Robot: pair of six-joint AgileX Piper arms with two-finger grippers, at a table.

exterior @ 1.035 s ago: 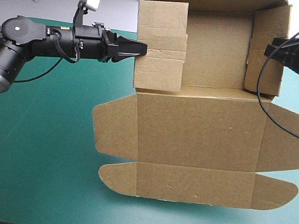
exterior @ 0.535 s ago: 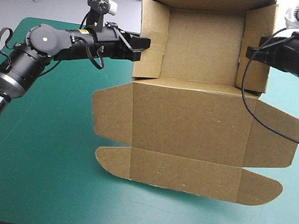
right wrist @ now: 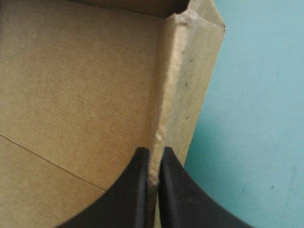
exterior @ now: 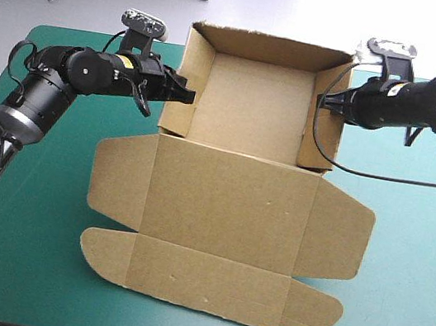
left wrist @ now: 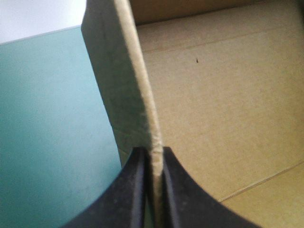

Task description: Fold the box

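Note:
The brown box (exterior: 248,105) is held up as an open tray over the table's far middle, side and back walls raised. Its lid (exterior: 227,206) extends toward the near edge, with rounded flaps at both sides and along the front. My left gripper (exterior: 184,93) pinches the top edge of the tray's left wall (left wrist: 126,90); the black fingers (left wrist: 135,190) are all but shut on the board. My right gripper (exterior: 324,100) clamps the right wall (right wrist: 178,80) the same way, its fingers (right wrist: 168,190) close on either side of the rim.
Bare teal-green cover (exterior: 43,209) lies left of the lid and near the front edge, and more to the right (exterior: 409,270). The tray's back wall (exterior: 262,47) reaches the table's far edge.
Both arms have drawn the box nearer and leftward above the table. The tray has moved lower, its walls upright, with each gripper still holding its side wall.

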